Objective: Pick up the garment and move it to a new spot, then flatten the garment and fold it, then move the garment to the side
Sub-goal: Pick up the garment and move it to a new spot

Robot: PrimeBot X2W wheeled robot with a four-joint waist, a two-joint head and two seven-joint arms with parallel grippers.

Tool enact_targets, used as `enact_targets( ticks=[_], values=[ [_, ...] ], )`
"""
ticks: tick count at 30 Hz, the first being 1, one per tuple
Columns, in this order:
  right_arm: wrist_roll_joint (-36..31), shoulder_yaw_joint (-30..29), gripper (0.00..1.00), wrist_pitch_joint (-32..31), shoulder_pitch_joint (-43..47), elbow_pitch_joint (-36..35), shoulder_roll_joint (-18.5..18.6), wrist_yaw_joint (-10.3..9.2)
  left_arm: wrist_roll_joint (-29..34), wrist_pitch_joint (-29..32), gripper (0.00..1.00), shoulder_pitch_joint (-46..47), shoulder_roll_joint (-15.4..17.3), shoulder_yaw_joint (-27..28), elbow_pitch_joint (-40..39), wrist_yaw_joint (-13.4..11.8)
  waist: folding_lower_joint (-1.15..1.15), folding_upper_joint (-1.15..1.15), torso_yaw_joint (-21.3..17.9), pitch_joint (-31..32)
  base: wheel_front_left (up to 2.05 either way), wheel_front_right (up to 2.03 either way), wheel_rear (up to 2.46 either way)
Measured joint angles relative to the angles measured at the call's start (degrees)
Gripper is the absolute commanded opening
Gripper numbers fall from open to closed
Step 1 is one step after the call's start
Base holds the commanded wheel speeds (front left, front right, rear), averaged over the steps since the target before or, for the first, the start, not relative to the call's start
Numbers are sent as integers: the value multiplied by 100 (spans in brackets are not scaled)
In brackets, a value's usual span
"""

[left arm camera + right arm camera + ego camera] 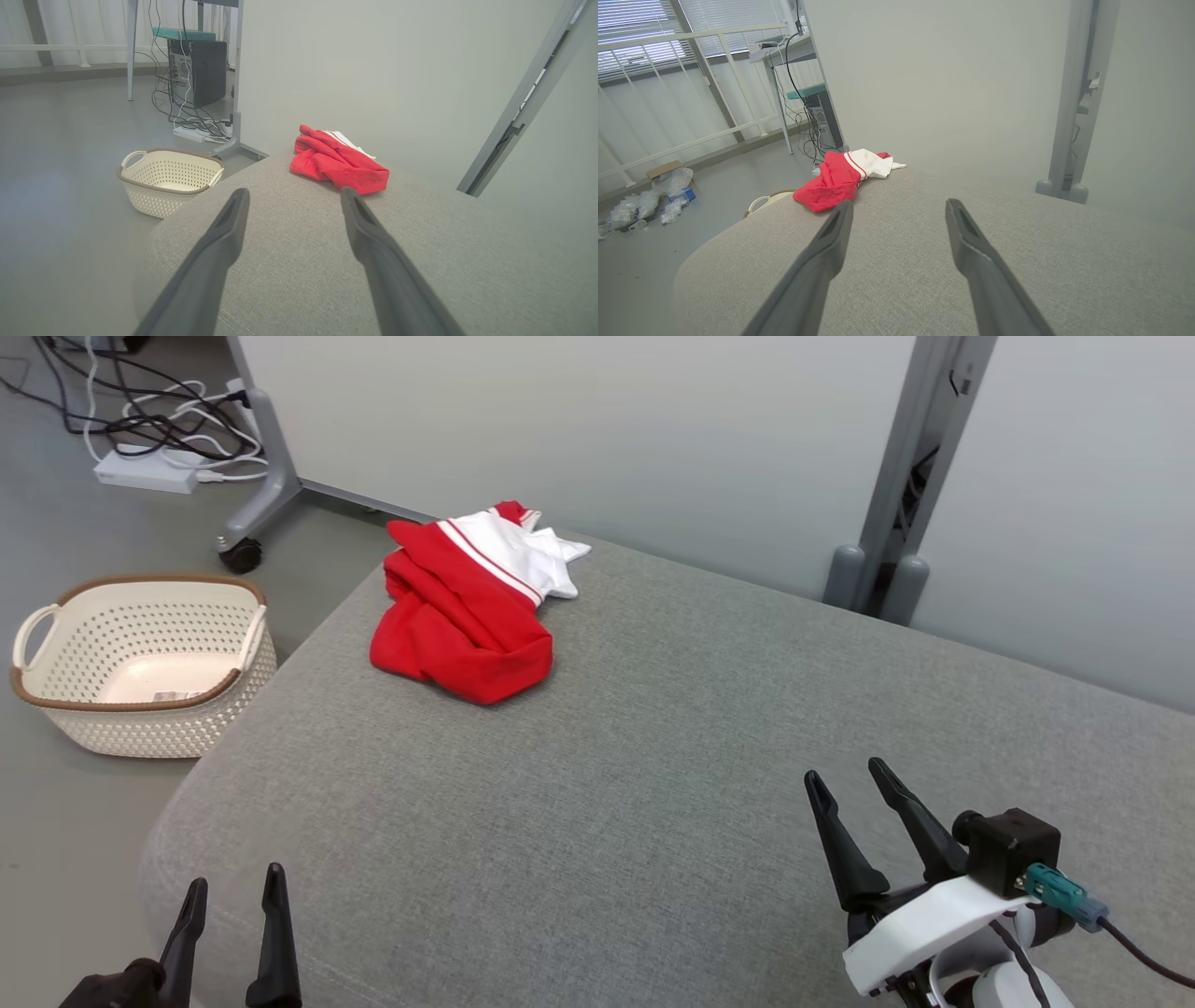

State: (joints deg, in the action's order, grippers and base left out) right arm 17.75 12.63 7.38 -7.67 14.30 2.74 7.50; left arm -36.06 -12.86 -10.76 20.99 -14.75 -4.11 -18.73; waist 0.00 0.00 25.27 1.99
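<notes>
- Two grippers hover low over the near part of a grey upholstered cushion (653, 756), and neither holds anything.
- The left gripper (235, 882) is at the lower left of the head view, above the cushion's rounded near-left corner. Its two dark fingers are spread wide and released, and the left wrist view shows only grey fabric between them.
- The right gripper (845, 775) is at the lower right of the head view. Its fingers are also spread and empty, pointing up and a little to the left across the cushion.
- The garment (462, 616) lies in a crumpled heap on the far left part of the cushion, close to the far edge.
- It is mostly red, with a white part at its far end set off by thin stripes.
- It is well apart from both grippers and touched by neither. In each wrist view it lies on the cushion well beyond the fingertips.
- A cream perforated basket (168, 733) with a brown rim and two handles stands on the floor just beside the cushion's left side. Something small and flat lies on its bottom, too small to tell what.
- Pale partition panels (607, 429) stand behind the cushion, with a grey post (920, 457) between them.
- A white power strip (145, 471) with tangled cables lies on the floor at the far left, near a wheeled foot (241, 555) of the partition.
</notes>
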Motion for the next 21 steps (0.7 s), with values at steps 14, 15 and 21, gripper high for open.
enact_targets(
  ticks=[14, 15, 21],
  values=[
    [19, 34, 100, 48, -10, 65, 0, 0, -25, 200, 100, -70, 302, 177, -235, -102, 0, 0, -155, 6, 0, 0, 0],
    [11, 25, 100, 47, -20, 48, 0, 0, -25, 250, 100, -37, 370, 219, -261, -103, 0, 0, -192, -14, 0, 0, 0],
    [-115, -29, 100, 38, -131, -131, -3, 0, 7, 637, 100, 574, 902, 487, -471, -44, 0, 0, -425, -210, 0, 0, 0]
  ],
)
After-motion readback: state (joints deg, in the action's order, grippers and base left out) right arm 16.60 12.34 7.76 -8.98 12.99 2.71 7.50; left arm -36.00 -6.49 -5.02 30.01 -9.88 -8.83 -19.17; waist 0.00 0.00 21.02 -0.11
